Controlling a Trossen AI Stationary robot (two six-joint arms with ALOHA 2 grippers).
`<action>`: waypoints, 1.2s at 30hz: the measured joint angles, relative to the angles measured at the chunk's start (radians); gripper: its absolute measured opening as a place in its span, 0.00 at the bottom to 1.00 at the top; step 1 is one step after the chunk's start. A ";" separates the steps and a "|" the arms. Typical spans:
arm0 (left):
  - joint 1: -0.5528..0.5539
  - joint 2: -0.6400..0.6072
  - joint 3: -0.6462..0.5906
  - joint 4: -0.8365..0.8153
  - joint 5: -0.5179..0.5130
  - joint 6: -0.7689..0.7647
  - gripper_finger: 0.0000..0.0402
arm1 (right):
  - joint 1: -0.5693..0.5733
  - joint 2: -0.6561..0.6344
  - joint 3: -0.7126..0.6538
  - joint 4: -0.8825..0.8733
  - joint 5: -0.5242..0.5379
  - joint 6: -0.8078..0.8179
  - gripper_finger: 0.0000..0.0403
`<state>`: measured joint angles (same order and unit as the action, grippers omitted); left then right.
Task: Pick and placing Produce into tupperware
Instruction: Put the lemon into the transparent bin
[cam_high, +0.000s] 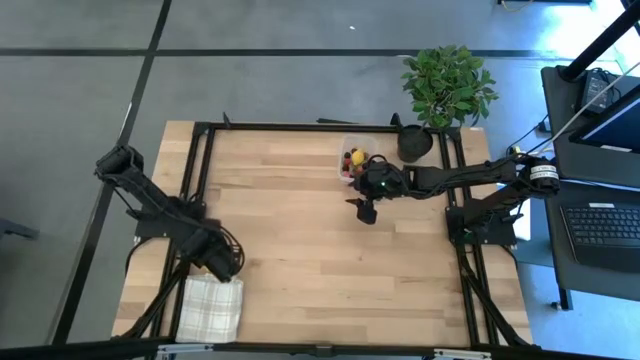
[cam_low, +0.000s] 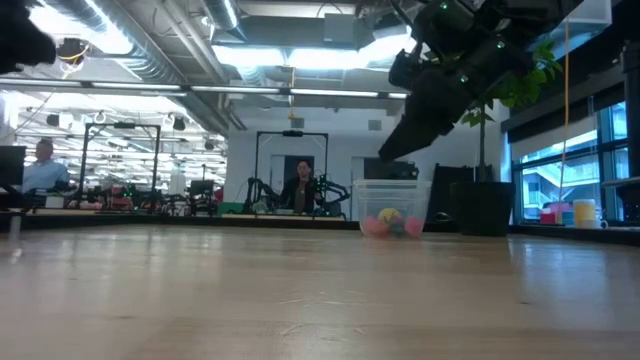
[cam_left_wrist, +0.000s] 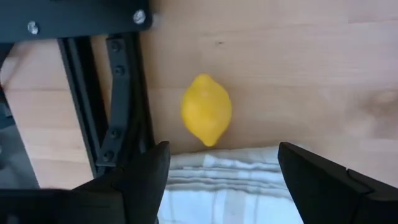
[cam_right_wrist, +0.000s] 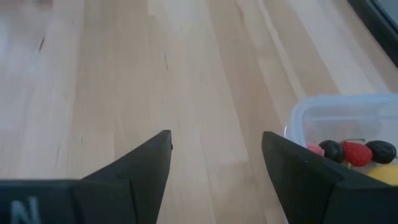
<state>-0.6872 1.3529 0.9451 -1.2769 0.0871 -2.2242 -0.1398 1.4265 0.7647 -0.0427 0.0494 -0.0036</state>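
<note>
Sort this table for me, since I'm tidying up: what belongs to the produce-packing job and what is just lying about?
Job:
- clear box holding berries
- lemon beside the cloth
- right gripper, open, near the box
- left gripper, open, over the cloth edge

Lying about:
- checked cloth
- potted plant

The left gripper (cam_high: 222, 262) hides the lemon (cam_left_wrist: 206, 109) from overhead; the right arm partly covers the tupperware (cam_right_wrist: 339, 121).

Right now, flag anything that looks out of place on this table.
One lemon lies on the bare wood beside the checked cloth, in front of the open left gripper, while the other produce already sits in the tupperware across the table.
</note>
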 joint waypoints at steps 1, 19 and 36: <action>-0.006 0.000 -0.013 0.016 0.007 -0.013 0.72 | 0.000 0.000 0.000 0.004 0.000 0.000 0.63; -0.026 -0.008 -0.220 0.233 0.061 -0.073 0.72 | 0.000 0.000 0.000 0.018 -0.001 -0.005 0.63; -0.026 -0.008 -0.355 0.399 0.057 -0.045 0.72 | 0.000 0.000 0.000 0.025 -0.001 -0.006 0.63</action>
<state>-0.7132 1.3453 0.5900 -0.8782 0.1440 -2.2695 -0.1398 1.4265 0.7647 -0.0174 0.0488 -0.0097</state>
